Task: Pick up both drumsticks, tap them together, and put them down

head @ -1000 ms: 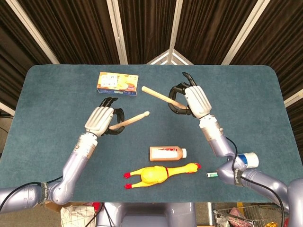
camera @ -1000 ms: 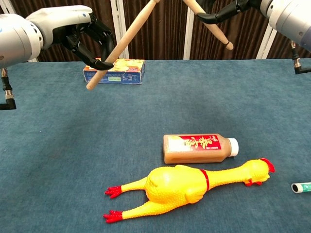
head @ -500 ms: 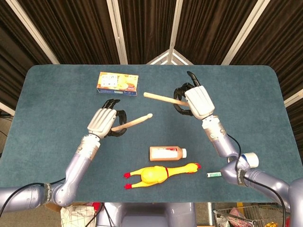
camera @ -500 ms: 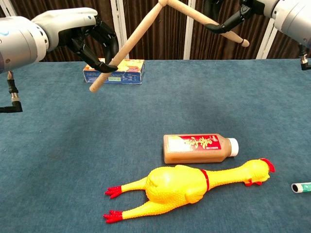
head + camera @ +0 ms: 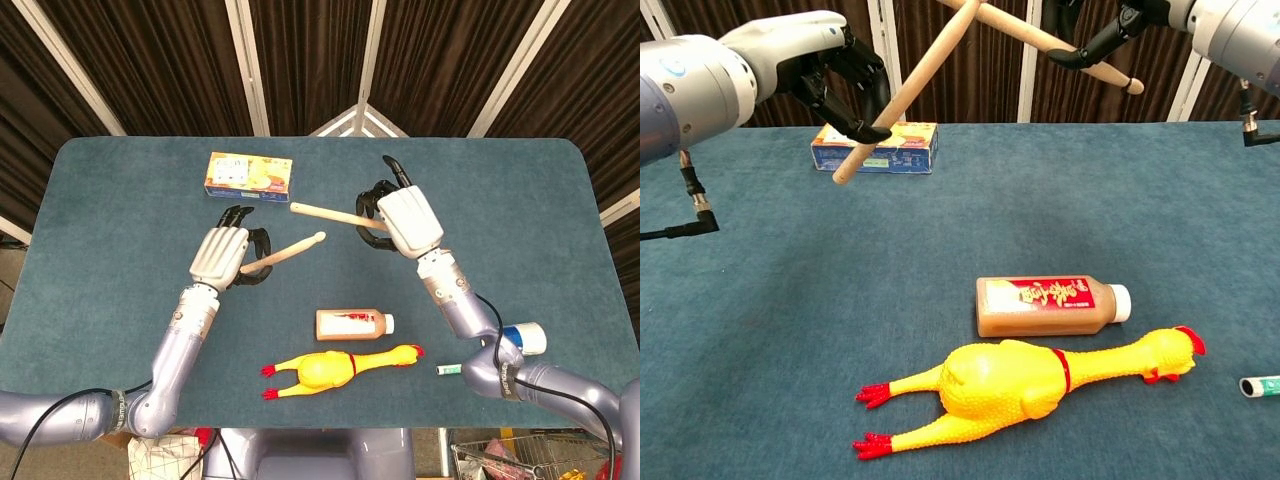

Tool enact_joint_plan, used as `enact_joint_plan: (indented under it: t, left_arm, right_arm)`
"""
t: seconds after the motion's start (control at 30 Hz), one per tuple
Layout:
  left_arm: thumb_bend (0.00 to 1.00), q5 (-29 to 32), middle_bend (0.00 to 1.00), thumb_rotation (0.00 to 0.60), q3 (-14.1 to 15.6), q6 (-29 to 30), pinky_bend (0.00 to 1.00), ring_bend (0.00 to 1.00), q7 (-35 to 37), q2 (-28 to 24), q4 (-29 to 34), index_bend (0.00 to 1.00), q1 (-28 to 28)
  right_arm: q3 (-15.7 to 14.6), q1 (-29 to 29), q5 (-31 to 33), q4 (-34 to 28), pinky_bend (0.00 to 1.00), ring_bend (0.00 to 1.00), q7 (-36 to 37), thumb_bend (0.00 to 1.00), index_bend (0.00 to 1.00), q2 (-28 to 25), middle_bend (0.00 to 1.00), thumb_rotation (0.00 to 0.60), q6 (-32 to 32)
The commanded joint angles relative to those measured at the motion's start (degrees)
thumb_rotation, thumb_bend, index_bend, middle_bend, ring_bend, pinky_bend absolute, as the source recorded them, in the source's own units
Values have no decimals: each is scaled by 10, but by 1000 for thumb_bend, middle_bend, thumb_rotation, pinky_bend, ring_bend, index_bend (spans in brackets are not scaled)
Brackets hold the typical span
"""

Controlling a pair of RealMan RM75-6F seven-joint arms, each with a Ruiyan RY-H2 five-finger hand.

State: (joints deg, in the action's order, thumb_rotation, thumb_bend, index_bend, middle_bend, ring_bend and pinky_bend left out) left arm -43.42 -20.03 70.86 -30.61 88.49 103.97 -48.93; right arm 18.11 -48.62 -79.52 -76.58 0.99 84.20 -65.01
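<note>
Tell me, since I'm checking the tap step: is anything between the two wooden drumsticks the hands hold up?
Nothing visible. The left hand holds one wooden drumstick, the right hand the other, both above the blue table. In the chest view their upper ends cross; whether they touch, I cannot tell.

Both arms are raised above the table; the left hand [image 5: 222, 255] is seen at about nine o'clock of centre in the head view, its pale back turned up and its dark fingers [image 5: 845, 85] curled around a drumstick [image 5: 285, 252]; the right hand [image 5: 405, 218] is held at about two o'clock, its fingers [image 5: 1095, 42] closed on the other drumstick [image 5: 328, 213]; both forearms are angled inward from the lower corners.
</note>
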Motion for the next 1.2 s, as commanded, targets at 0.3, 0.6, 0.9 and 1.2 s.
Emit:
enact_joint_plan:
  t: [0.3,0.6,0.9,1.2]
  left_arm:
    - [490,35,583,600,-10,19,0,99,-29,20,1,625,-16]
    - [490,50,583,600,-23,43,0,99,-44,39,-10,625,-28]
    - [491,65,584,600,-30,49,0,99,-57,54,-19,626,-39]
    - [491,67,584,600,-31,55,0,99,-64,65,-15,626,-46]
  right_arm:
    - [-3,-3,-3,-17,65,409,-28,461,671,-1,622,600,-4]
    - [-8,-1,-7,-28,65,409,-37,461,671,-1,622,600,-9]
    - [-14,-2,-10,-41,67,409,-45,462,671,-5,622,600,-1]
    - [-17,-4,-6,-45,69,409,-55,462,672,-2,622,600,4]
